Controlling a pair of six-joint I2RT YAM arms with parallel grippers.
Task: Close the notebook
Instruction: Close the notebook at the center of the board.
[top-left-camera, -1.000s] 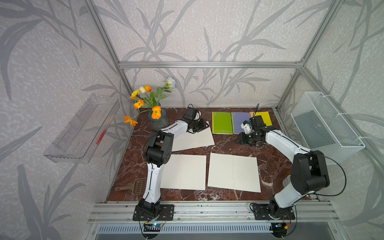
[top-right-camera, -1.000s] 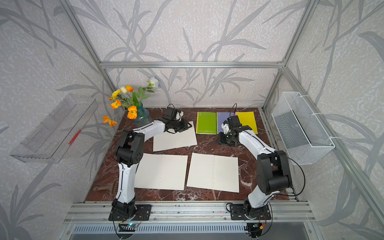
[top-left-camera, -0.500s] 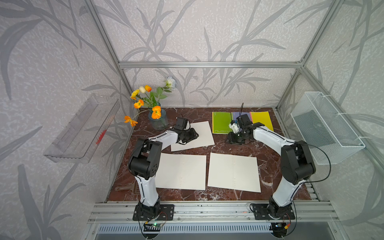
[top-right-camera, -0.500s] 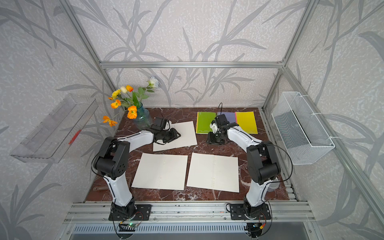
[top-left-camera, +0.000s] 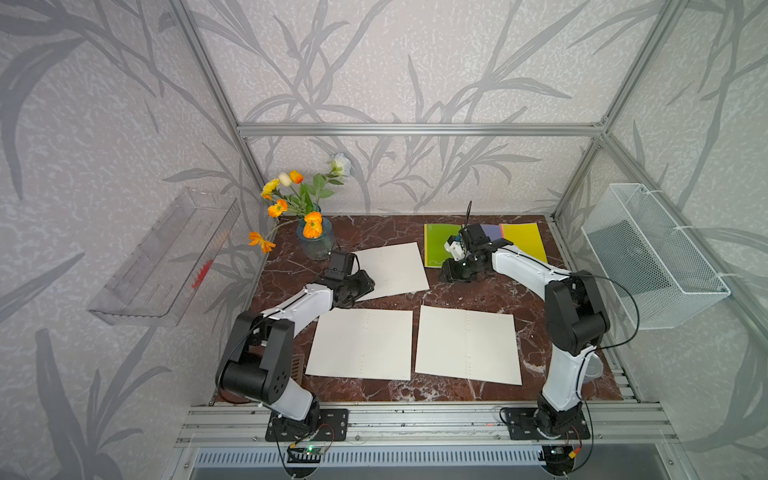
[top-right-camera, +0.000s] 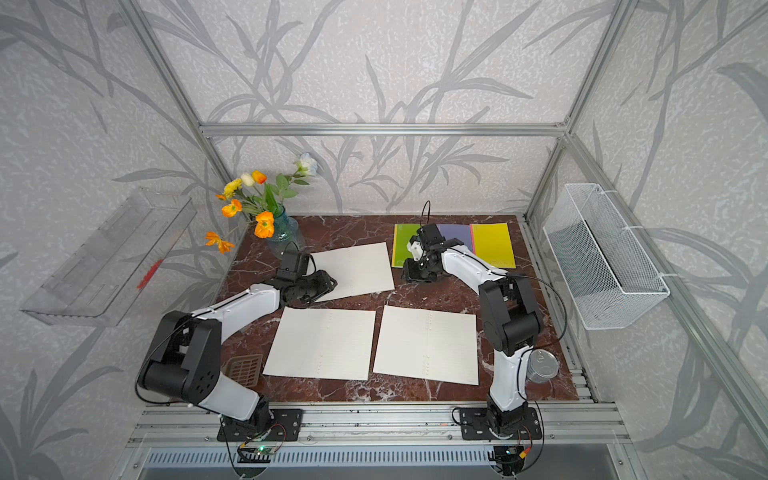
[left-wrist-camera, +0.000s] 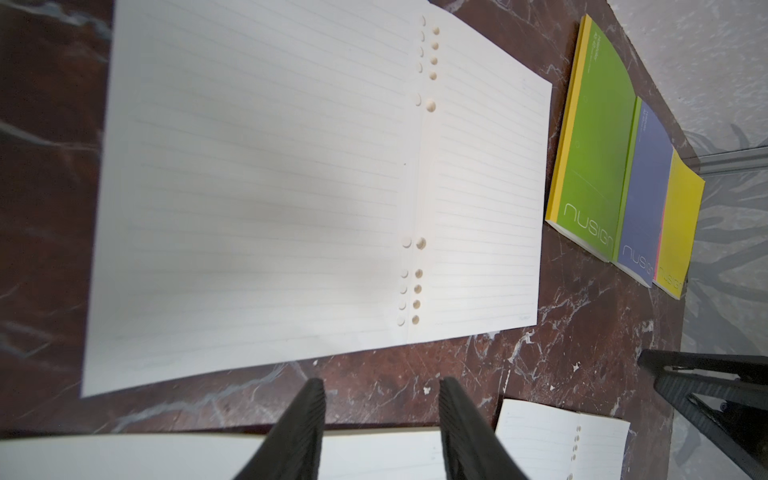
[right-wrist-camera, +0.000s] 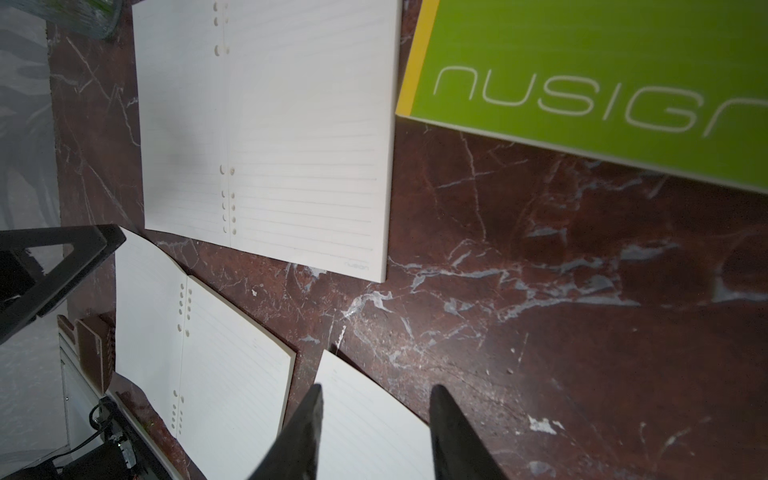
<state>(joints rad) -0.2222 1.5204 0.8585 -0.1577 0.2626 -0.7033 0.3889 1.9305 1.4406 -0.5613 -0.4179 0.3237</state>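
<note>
On the dark red marble tabletop (top-left-camera: 469, 295), the far open notebook (top-left-camera: 392, 270) of cream lined pages lies flat beside a closed green-covered notebook (top-left-camera: 436, 245). My left gripper (left-wrist-camera: 380, 384) hovers just off its near edge, jaws partly apart and empty, probably to catch a cover. My right gripper (right-wrist-camera: 374, 388), likewise parted and empty, waits nearby.

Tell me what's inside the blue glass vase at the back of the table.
The vase holds a bunch of flowers: orange, yellow and white blooms on green stems. Whether there is water inside cannot be told through the tinted glass.
</note>
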